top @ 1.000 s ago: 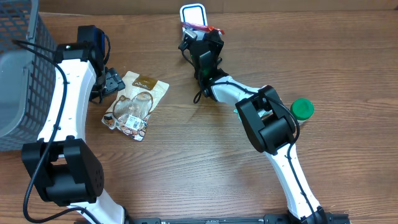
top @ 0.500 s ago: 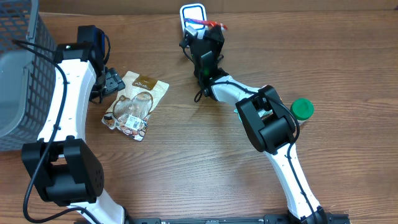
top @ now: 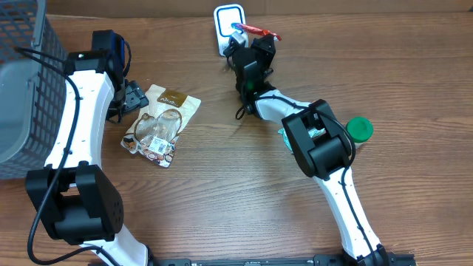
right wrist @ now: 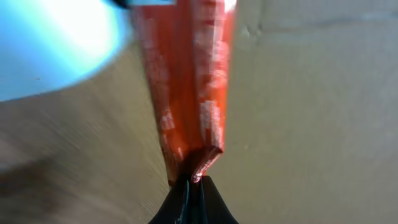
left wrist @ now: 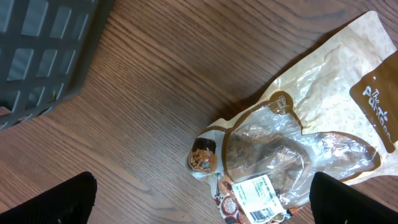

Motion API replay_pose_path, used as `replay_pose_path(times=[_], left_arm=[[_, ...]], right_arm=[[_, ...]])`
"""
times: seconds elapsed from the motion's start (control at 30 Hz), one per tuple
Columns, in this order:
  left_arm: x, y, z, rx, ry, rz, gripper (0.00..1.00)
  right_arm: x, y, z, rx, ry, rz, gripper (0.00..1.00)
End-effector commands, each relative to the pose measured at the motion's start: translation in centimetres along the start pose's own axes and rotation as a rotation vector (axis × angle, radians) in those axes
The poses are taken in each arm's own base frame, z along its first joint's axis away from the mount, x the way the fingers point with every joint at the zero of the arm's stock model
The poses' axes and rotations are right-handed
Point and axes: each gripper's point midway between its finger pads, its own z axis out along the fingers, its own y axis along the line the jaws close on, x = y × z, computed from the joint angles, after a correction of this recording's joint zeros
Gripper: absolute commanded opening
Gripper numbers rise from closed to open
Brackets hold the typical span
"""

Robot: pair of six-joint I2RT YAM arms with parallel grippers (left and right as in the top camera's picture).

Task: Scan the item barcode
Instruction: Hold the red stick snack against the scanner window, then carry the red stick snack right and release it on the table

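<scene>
My right gripper is shut on one end of a red packet, held just right of the white, blue-rimmed scanner at the table's back edge. In the right wrist view the red packet rises from the pinched black jaws of the right gripper, with the scanner blurred at the upper left. My left gripper hangs open beside a tan and clear snack pouch. The left wrist view shows the pouch with its white barcode label between the wide-open jaws of the left gripper.
A grey wire basket stands at the left edge, and its corner shows in the left wrist view. A green round cap lies to the right, close by the right arm.
The right gripper has carried the red packet a little to the right, across the scanner's front. The left arm and the pouch have not moved.
</scene>
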Motion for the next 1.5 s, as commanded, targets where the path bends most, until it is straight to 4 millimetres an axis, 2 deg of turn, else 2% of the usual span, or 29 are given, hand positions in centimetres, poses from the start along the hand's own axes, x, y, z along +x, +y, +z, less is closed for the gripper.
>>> replay_pose_path(times=[0.0, 0.1, 0.17, 0.37, 0.53, 0.67, 0.73, 0.9, 1.03, 1.17, 1.27, 1.37, 1.47], left_arm=[[-0.5, -0.1, -0.7, 0.005, -0.027, 0.0, 1.0], [-0.5, -0.1, -0.7, 0.004, -0.027, 0.0, 1.0], [-0.5, -0.1, -0.7, 0.004, -0.027, 0.0, 1.0], [-0.5, -0.1, -0.7, 0.005, -0.027, 0.0, 1.0], [-0.5, -0.1, -0.7, 0.004, -0.027, 0.0, 1.0], [-0.5, -0.1, -0.7, 0.005, -0.027, 0.0, 1.0], [-0.5, -0.1, -0.7, 0.005, -0.027, 0.0, 1.0], [-0.5, -0.1, -0.7, 0.004, -0.027, 0.0, 1.0], [-0.5, -0.1, -0.7, 0.004, -0.027, 0.0, 1.0], [-0.5, -0.1, -0.7, 0.005, -0.027, 0.0, 1.0], [-0.5, -0.1, -0.7, 0.005, -0.027, 0.0, 1.0], [-0.5, -0.1, -0.7, 0.005, -0.027, 0.0, 1.0], [-0.5, -0.1, -0.7, 0.005, -0.027, 0.0, 1.0]], right_arm=[[-0.3, 1.4, -0.6, -0.028, 0.009, -0.077, 0.04], [0.3, 2.1, -0.7, -0.048, 0.035, -0.113, 0.04], [0.4, 1.7, -0.7, -0.035, 0.044, -0.101, 0.04], [-0.2, -1.9, -1.2, 0.058, 0.051, 0.019, 0.04], [0.1, -7.2, -2.3, 0.123, 0.096, 0.131, 0.04], [2.1, -12.0, -3.9, 0.202, 0.207, 0.284, 0.04], [3.3, -13.6, -4.7, 0.236, 0.273, 0.327, 0.04], [4.8, -14.9, -6.8, 0.275, 0.395, 0.34, 0.03], [3.5, -14.8, -8.9, 0.249, 0.39, 0.277, 0.03], [2.2, -16.2, -11.3, 0.224, 0.338, 0.282, 0.03], [2.0, -17.9, -12.8, 0.183, 0.285, 0.301, 0.03], [3.0, -19.8, -14.3, 0.109, 0.231, 0.371, 0.03], [4.5, -20.4, -15.8, -0.036, 0.182, 0.468, 0.03]])
